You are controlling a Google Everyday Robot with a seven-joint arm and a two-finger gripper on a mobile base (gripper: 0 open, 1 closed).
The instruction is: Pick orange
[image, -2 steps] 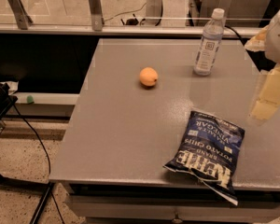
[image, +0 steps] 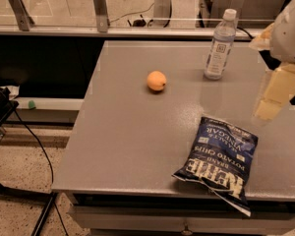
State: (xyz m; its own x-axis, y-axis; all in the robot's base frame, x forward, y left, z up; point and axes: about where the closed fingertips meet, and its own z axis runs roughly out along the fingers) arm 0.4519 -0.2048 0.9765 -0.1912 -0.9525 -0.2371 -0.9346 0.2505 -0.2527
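Jaws: spread wide. The gripper [image: 274, 96] hangs over the table's [image: 137, 146] right side. The orange [image: 157, 81] lies well apart from the jaws, toward view-left, with the bottle [image: 220, 43] between and farther back. Judgement: cross clear of the bottle, come down straight over the fruit, close across its widest part. Versus the earlier frame: gripper edged slightly orange-ward; orange and bottle unmoved.

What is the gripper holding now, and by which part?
Nothing. The gripper hangs at the picture's right edge; the orange lies free on the table, apart from it.
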